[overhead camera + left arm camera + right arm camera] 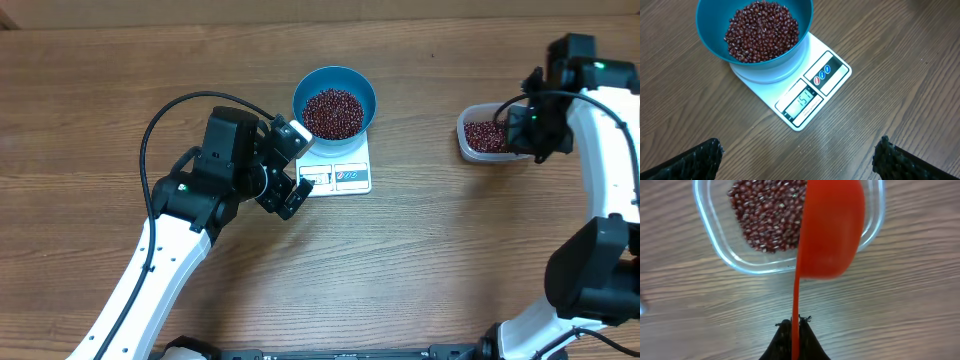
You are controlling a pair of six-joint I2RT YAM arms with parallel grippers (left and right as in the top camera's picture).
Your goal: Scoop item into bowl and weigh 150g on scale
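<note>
The blue bowl (335, 73) stands on the white scale (350, 176) and holds a heap of dark red-brown beans (333, 112). In the left wrist view the bowl (707, 25) sits at the top, and the scale (832, 70) shows its lit display toward me. My left gripper (298, 165) hovers just left of the scale, open and empty, its black fingertips (695, 162) wide apart over bare wood. My right gripper (795, 325) is shut on the thin handle of a red scoop (830, 230), which hangs over a clear tub (740, 262) of more beans (770, 215).
The clear tub (470, 140) sits at the far right of the wooden table, under my right gripper (530, 130). A black cable (160, 120) loops up from the left arm.
</note>
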